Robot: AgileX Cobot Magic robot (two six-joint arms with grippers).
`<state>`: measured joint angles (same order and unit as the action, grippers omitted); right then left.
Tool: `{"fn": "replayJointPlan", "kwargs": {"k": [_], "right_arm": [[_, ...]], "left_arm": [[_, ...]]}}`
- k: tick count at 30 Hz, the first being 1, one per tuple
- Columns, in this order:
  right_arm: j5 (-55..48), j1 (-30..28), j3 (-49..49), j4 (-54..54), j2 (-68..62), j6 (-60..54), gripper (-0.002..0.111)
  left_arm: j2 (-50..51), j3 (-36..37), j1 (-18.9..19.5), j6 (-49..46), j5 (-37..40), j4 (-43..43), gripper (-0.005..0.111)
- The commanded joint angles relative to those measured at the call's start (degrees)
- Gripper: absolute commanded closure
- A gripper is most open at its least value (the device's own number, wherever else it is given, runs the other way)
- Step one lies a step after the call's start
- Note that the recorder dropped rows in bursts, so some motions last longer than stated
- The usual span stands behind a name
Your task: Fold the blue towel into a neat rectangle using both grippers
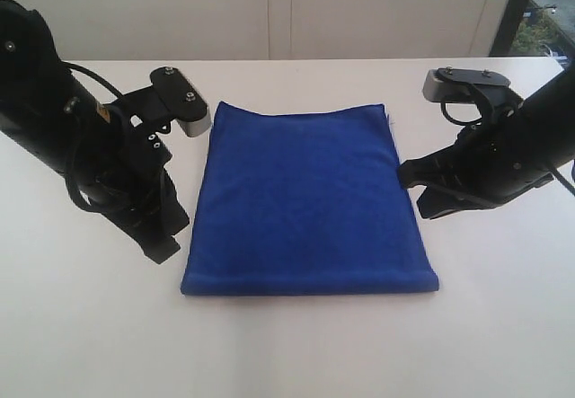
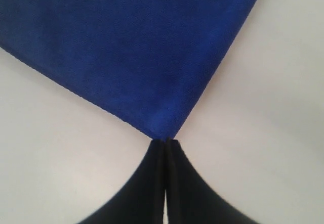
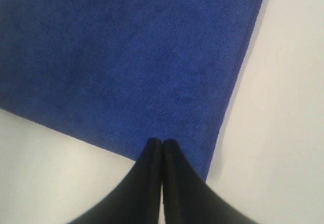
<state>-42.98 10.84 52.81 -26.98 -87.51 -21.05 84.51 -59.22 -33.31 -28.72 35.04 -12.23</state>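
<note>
The blue towel [image 1: 305, 200] lies flat on the white table [image 1: 296, 353] spread out, not yet folded, with an uneven far edge. My left gripper [image 1: 163, 251] hangs just beside its left edge, near the front left corner. In the left wrist view the shut left gripper [image 2: 166, 141] has its tips at the corner of the towel [image 2: 131, 47], and no cloth shows between the jaws. My right gripper [image 1: 423, 210] is at the towel's right edge. The right wrist view shows that gripper [image 3: 162, 142] shut, over the towel [image 3: 126, 57] near a corner, holding nothing.
A pale wall [image 1: 269, 12] stands behind the table's far edge. The bulky black left arm [image 1: 54, 128] fills the table's left side. The right arm [image 1: 521, 137] reaches in from the right.
</note>
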Motion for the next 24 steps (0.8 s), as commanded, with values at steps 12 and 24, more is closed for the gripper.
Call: {"fn": "replayJointPlan", "kwargs": {"k": [12,24], "right_arm": [[-0.31,-0.02,-0.29,-0.30,0.58,-0.76,0.108],[-0.41,-0.02,-0.29,-0.30,0.58,-0.76,0.108]], "left_arm": [[-0.42,0.61,-0.08,-3.41,5.60,-0.09,0.107],[3.13,0.61,-0.08,-8.95,6.76,-0.09,0.107]]}}
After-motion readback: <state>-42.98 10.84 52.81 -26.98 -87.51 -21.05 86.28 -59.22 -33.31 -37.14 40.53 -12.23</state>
